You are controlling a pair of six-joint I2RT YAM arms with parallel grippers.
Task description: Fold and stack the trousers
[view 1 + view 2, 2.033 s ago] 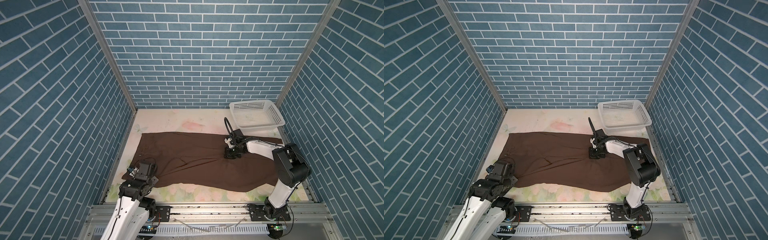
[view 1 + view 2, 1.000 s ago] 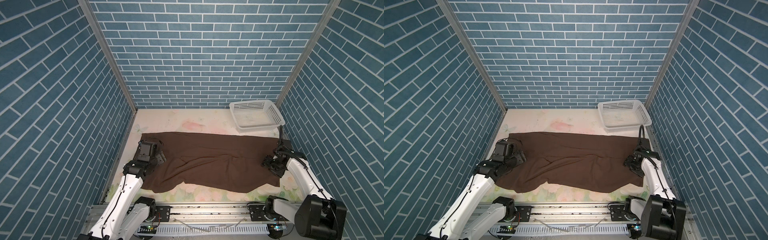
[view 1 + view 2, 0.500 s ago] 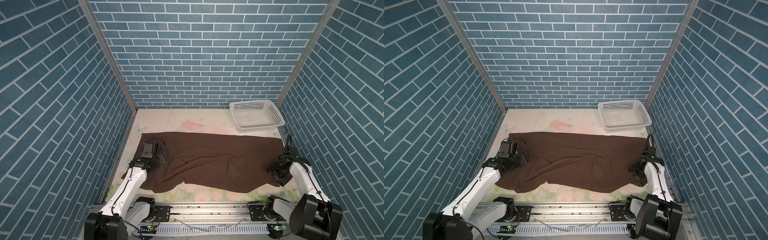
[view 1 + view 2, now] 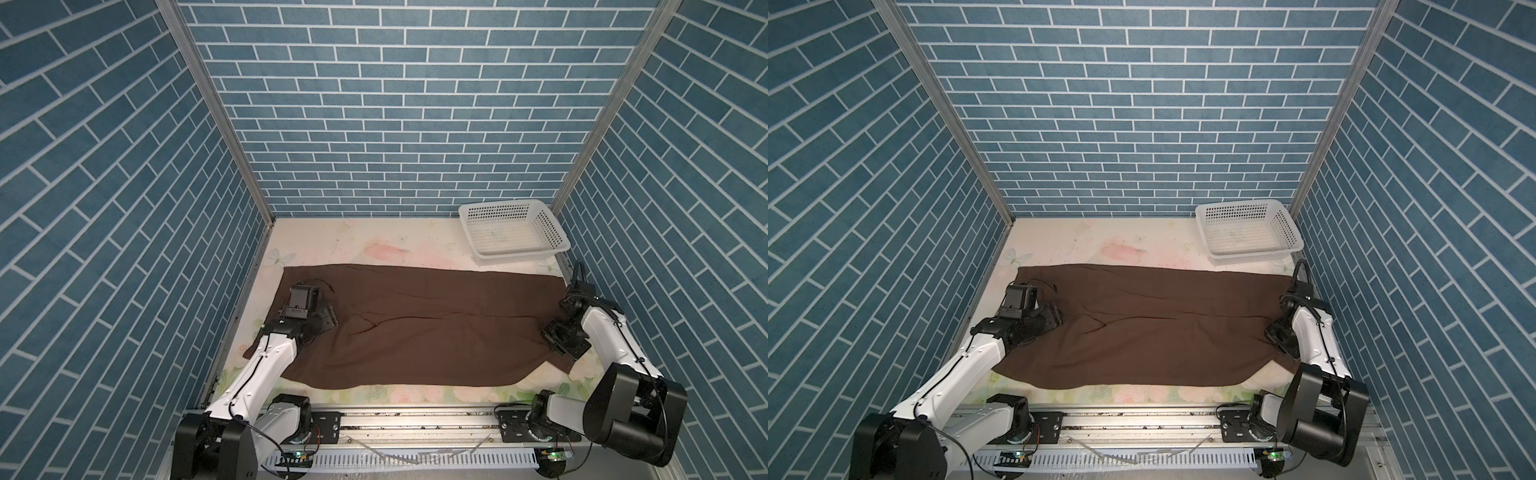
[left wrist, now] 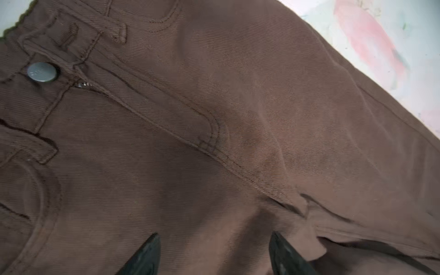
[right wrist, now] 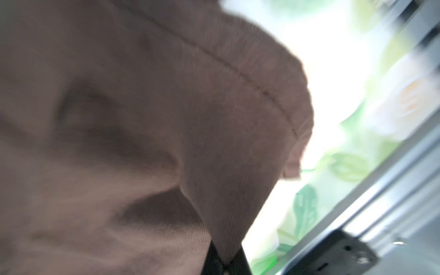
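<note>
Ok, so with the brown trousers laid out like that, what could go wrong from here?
The right pincer pinches only a hem corner of the trousers; it could slip. The left pincer hangs open over the waist end, so a pull may drag everything.

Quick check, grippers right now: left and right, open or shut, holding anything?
Left gripper: open, holding nothing, over the waist end of the trousers.
Right gripper: shut on the trousers' leg hem.
</note>
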